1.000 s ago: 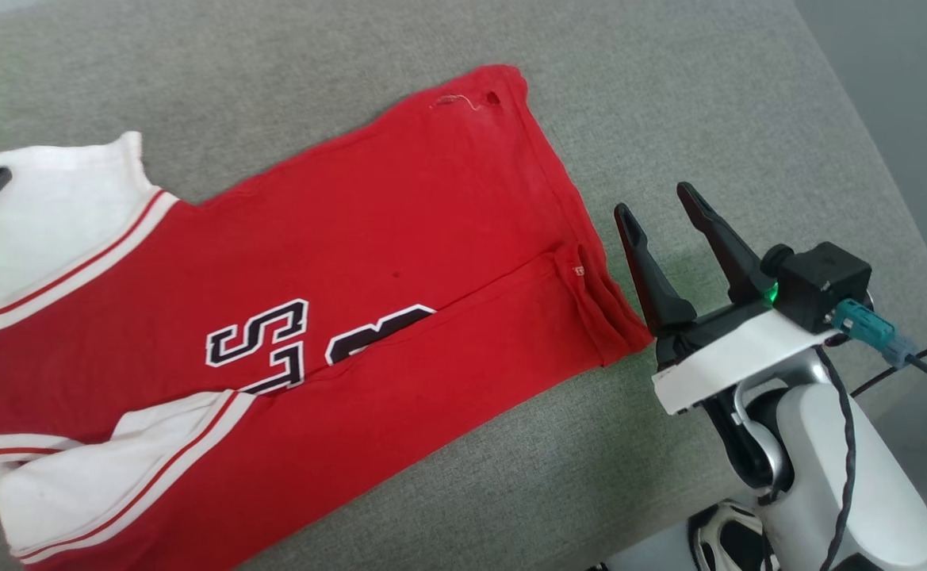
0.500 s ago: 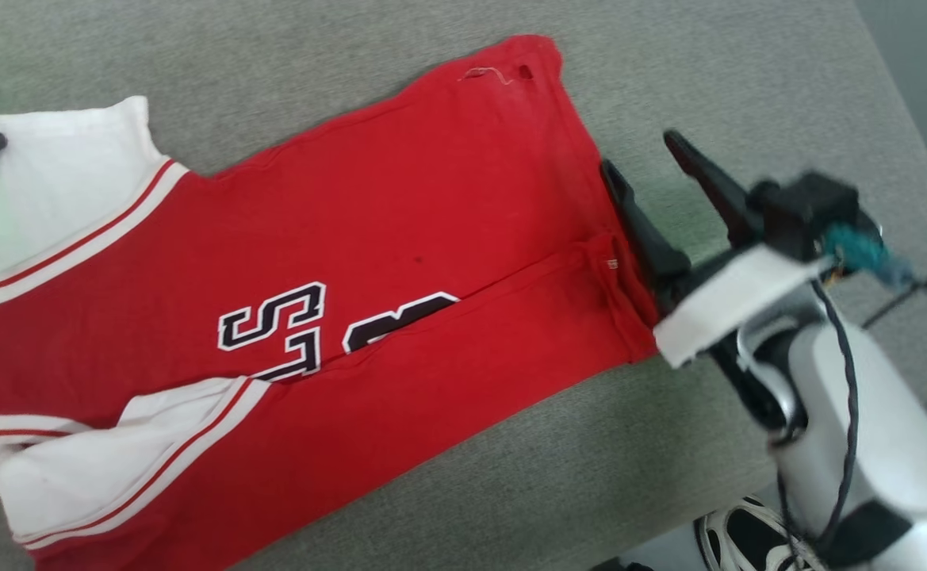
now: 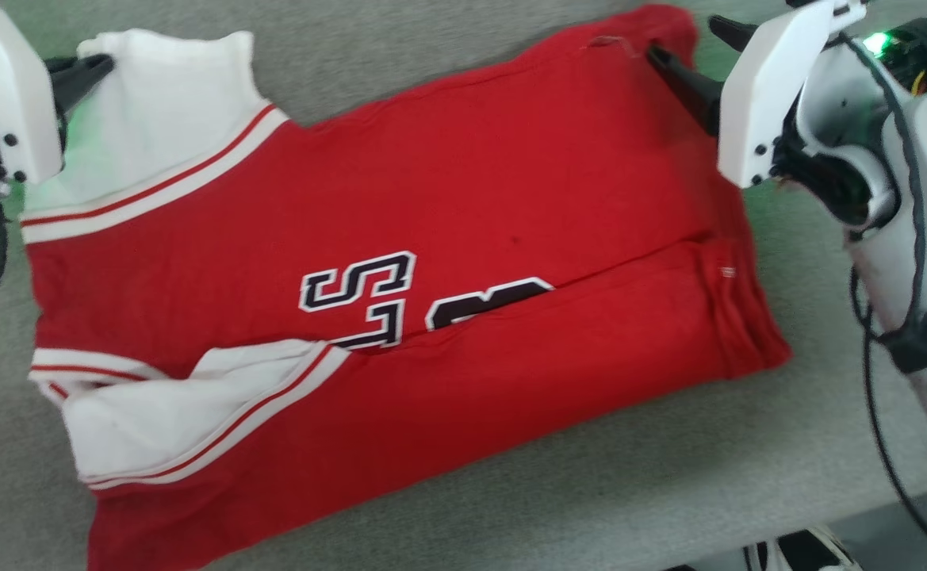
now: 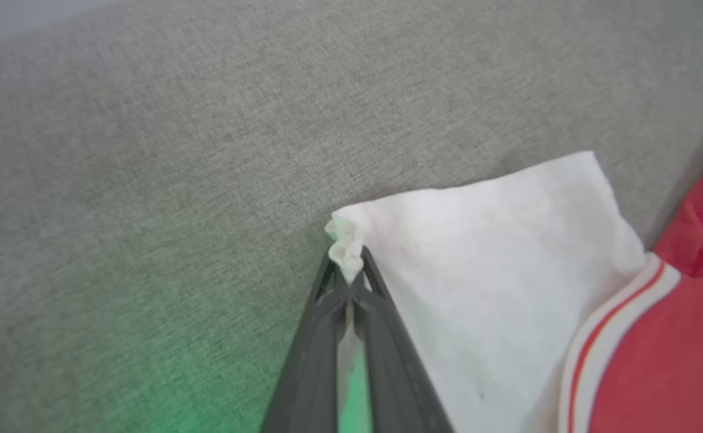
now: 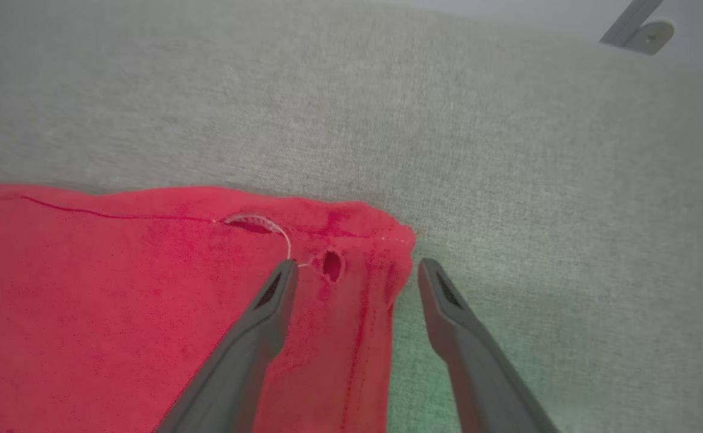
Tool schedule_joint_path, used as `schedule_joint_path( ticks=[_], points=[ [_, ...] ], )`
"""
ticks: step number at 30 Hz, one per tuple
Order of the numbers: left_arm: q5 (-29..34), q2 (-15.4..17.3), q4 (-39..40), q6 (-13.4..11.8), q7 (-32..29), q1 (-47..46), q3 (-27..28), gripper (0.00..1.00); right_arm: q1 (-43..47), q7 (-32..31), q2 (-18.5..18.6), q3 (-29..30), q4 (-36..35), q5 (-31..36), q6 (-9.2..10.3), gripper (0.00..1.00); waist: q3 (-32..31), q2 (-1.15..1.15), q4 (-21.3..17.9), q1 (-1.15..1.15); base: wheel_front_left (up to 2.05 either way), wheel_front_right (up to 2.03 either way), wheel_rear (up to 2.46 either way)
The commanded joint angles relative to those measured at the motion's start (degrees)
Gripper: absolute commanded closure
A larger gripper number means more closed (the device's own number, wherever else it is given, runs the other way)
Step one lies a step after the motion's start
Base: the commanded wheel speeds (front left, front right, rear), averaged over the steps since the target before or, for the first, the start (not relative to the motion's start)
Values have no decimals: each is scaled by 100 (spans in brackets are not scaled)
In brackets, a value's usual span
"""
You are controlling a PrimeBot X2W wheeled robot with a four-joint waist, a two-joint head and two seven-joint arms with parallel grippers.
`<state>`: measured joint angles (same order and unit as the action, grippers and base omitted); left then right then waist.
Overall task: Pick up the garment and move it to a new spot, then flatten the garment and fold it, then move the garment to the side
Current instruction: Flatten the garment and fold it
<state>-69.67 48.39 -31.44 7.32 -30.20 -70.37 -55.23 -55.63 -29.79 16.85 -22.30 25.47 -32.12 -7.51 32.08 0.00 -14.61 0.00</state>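
R gripper (image 5: 357, 269) spread astride far-right hem corner of garment (image 3: 495, 190), was by near-right corner 1s ago.
L gripper (image 4: 349, 272) pinches far-left white sleeve (image 4: 477, 240); shirt's flat on grey cushion (image 3: 669, 476), I reckon fold's next.

The exact kind of place is unclear, but it looks like a plain indoor room: a bench (image 3: 511, 507) padded in grey woven fabric, a sneaker (image 3: 796, 555) below its edge, and a metal bracket (image 5: 640, 27) on a bare grey wall (image 5: 537, 12).
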Motion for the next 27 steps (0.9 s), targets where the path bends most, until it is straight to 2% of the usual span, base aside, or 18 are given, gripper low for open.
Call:
schedule_joint_path(
  ticks=[1, 8, 9, 10, 11, 12, 16, 21, 23, 27],
  points=[
    [-8, -71, 60, 21, 114, -17, -141, 100, -233, -377, 115, -130, 272, -155, 5, 0, 181, 0, 269, 0, 0, 0, 0],
    [-151, -97, 194, 6, 410, -107, -380, 100, -617, -838, 188, -339, 899, -335, 4, 0, 329, 0, 456, 0, 0, 0, 0],
    [-184, -104, 201, 5, 451, -134, -408, 100, -639, -879, 175, -415, 974, -339, 5, 6, 346, 0, 477, 0, 0, 0, 0],
    [-212, -108, 204, 5, 479, -165, -445, 100, -669, -912, 169, -458, 1058, -373, 4, 51, 358, 0, 495, 0, 0, 0, 0],
    [-251, -135, 223, 5, 537, -182, -473, 100, -691, -892, 187, -502, 1093, -380, 4, 80, 362, 0, 525, 0, 0, 0, 0],
    [-307, -162, 229, 5, 621, -185, -486, 100, -706, -822, 185, -482, 1148, -418, 5, 100, 350, 0, 558, 0, 0, 0, 0],
    [-441, -227, 371, 6, 1071, -133, -545, 100, -683, -429, 320, -474, 1180, -466, 6, 100, 122, 0, 695, 0, 0, 0, 0],
    [-935, -211, 982, 7, 1765, 181, -503, 100, -338, 30, 538, -388, 823, -686, 6, 100, -416, 0, 940, 0, 0, 0, 0],
    [-1141, -134, 1363, 7, 1973, 387, -510, 100, -66, 99, 727, -391, 592, -764, 5, 100, -623, 0, 1053, 0, 0, 0, 0],
    [-1294, 304, 2386, 7, 2559, 1083, -708, 100, 819, 59, 1276, -322, -196, -912, 5, 100, -1055, 0, 1267, 0, 0, 0, 0]
  ],
)
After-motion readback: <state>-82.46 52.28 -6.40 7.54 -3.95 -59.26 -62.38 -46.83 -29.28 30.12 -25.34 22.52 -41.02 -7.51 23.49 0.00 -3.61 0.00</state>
